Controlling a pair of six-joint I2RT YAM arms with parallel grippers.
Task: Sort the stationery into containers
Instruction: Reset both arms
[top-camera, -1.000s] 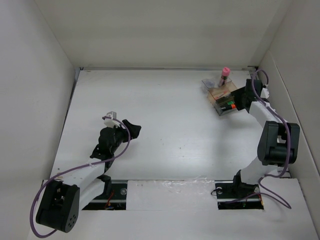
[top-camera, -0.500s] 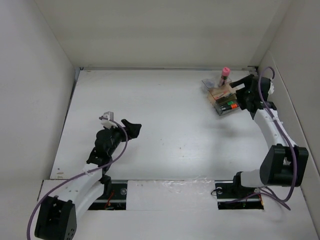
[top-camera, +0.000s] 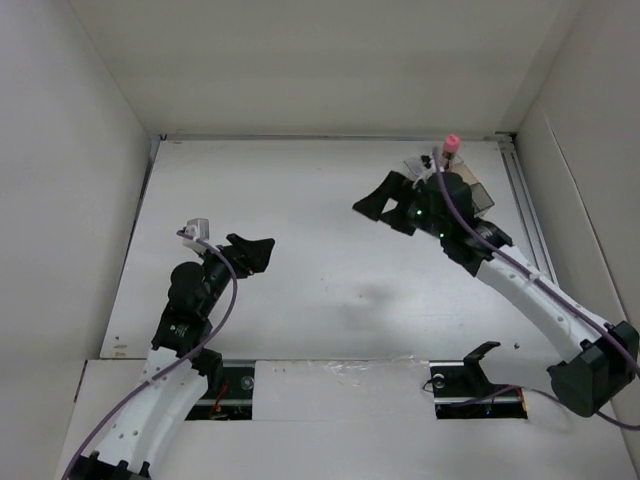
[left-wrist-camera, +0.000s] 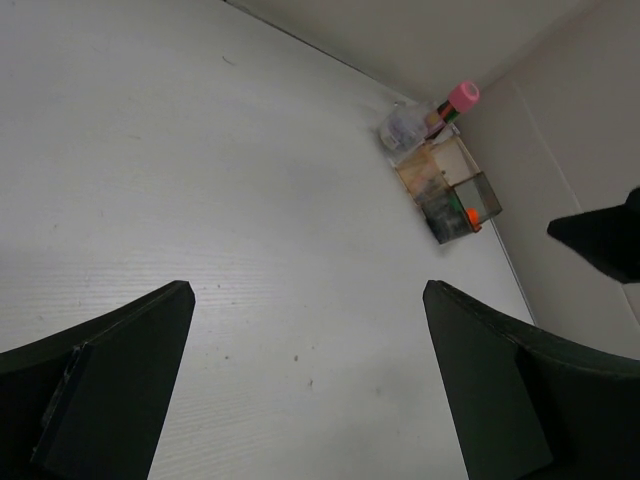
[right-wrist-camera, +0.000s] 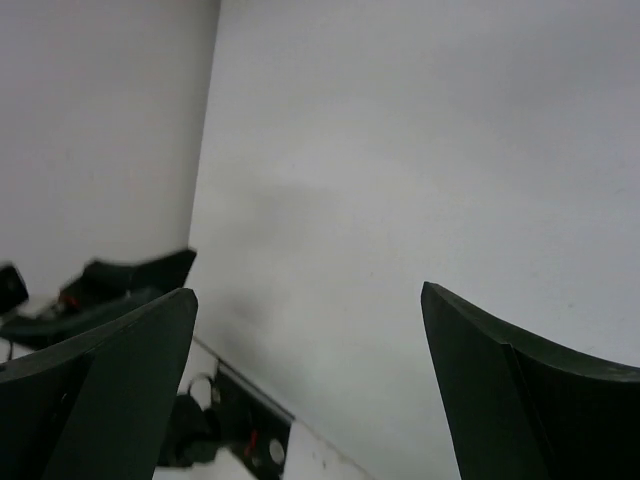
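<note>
The container (left-wrist-camera: 448, 187), a clear brownish box with tan dividers, stands in the far right corner of the table. An orange-capped highlighter (left-wrist-camera: 470, 214) lies in its near compartment, and a pink-capped pen (left-wrist-camera: 463, 96) stands upright at its far end. From above, my right arm covers most of the container (top-camera: 481, 196); the pink cap (top-camera: 452, 142) shows behind the arm. My right gripper (top-camera: 381, 213) hangs open and empty left of the box, and the right wrist view shows its spread jaws (right-wrist-camera: 307, 292) over bare table. My left gripper (top-camera: 257, 252) (left-wrist-camera: 308, 290) is open and empty over the table's left middle.
White walls close in the table on the left, back and right. A metal rail (top-camera: 527, 205) runs along the right edge. The arm mounts (top-camera: 478, 385) sit at the near edge. One right fingertip (left-wrist-camera: 603, 236) pokes into the left wrist view.
Both grippers have opened. The right arm has swung up and leftward over the table. The left arm has risen and shifted slightly left.
</note>
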